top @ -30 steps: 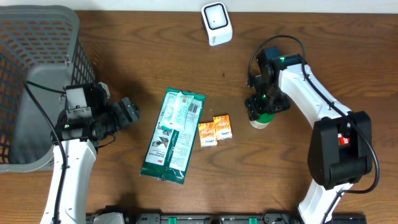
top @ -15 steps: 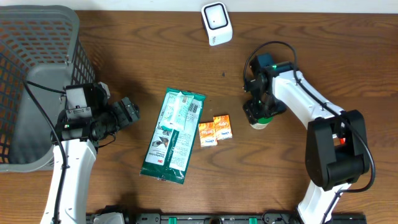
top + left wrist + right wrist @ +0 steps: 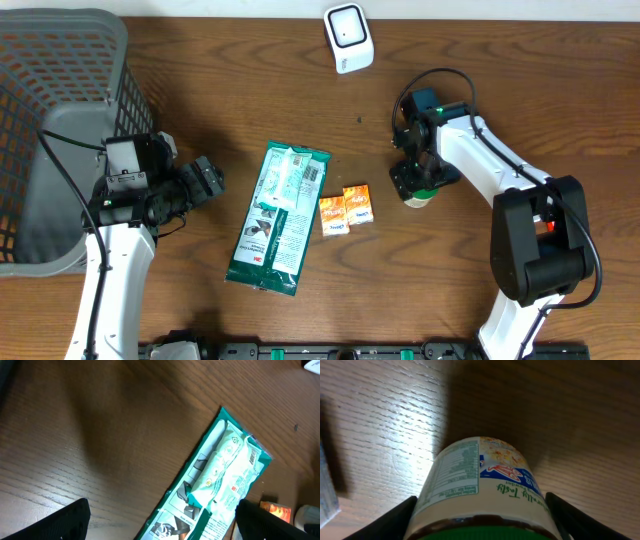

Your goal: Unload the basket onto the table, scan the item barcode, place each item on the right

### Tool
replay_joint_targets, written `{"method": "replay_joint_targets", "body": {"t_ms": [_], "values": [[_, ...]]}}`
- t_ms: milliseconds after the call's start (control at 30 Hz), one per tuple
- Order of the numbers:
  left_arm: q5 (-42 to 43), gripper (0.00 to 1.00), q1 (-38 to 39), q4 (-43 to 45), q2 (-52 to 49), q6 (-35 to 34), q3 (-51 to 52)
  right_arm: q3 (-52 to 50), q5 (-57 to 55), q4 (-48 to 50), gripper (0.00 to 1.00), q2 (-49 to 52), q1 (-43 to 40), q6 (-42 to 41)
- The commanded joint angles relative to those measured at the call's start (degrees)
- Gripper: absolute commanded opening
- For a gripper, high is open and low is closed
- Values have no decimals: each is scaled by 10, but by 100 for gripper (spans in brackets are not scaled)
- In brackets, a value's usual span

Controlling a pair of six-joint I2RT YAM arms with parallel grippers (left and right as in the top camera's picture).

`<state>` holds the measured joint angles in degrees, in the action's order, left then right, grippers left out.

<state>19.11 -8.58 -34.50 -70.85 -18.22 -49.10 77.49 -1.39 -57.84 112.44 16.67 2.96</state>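
The right pincer [image 3: 479, 512] straddles a small green-lidded jar [image 3: 485, 475] from above, one finger at each side of the body just under the lid. Its jaws stand wide, but whether they press the jar or merely flank it cannot be told. The jar stands upright on the counter [image 3: 520, 60], on the robot's side of the white scanner [image 3: 347, 37] and a little to its right.

The step in hand looks like securing the jar for its trip to the scanner. The grip should probably close squarely on the round wall, low enough not to slip off under the lid. The nutrition panel [image 3: 454, 474] faces the wrist camera and no barcode shows, so the jar may need turning before it is presented to the scanner's window.

The two orange boxes [image 3: 345, 210] and the green packet [image 3: 280, 215] lie nearer the robot than the scanner. Further left of the scanner, the left pincer [image 3: 208, 180] hangs wide open and empty.
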Motion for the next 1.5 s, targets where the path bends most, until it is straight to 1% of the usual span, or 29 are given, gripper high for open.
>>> {"method": "replay_joint_targets", "body": {"t_ms": [0,67,233,400,433,533,667,767,800,833,867,900,933,1033,1133,1200,1300,1467], "values": [[-8,93,-5,-2,-2,-7,-3,-5,-9,-3,80,5,3,-8],[-8,93,-5,-2,-2,-7,-3,-7,-9,0,79,5,3,-8],[-8,93,-5,-2,-2,-7,-3,-20,-9,14,72,5,3,-9],[-8,93,-5,-2,-2,-7,-3,-18,-9,16,51,4,3,-17],[-8,93,-5,-2,-2,-7,-3,-16,-9,15,49,4,3,-17],[-8,93,-5,-2,-2,-7,-3,0,-9,-4,49,-6,3,-17],[-8,93,-5,-2,-2,-7,-3,31,6,-33,49,-45,7,-21],[-8,93,-5,-2,-2,-7,-3,46,28,-42,46,-95,16,-28],[-8,93,-5,-2,-2,-7,-3,49,31,-42,43,-110,18,-34],[-8,93,-5,-2,-2,-7,-3,52,34,-45,26,-132,20,-45],[-8,93,-5,-2,-2,-7,-3,56,34,-48,4,-152,21,-65],[-8,93,-5,-2,-2,-7,-3,64,34,-57,1,-172,21,-82],[-8,93,-5,-2,-2,-7,-3,75,34,-69,1,-186,21,-93],[-8,93,-5,-2,-2,-7,-3,137,34,-124,1,-210,21,-107],[-8,93,-5,-2,-2,-7,-3,242,35,-192,1,-207,21,-111],[-8,93,-5,-2,-2,-7,-3,307,34,-219,1,-199,21,-111],[-8,93,-5,-2,-2,-7,-3,423,34,-258,1,-173,21,-111],[-8,93,-5,-2,-2,-7,-3,615,34,-340,1,-100,21,-111]]}}
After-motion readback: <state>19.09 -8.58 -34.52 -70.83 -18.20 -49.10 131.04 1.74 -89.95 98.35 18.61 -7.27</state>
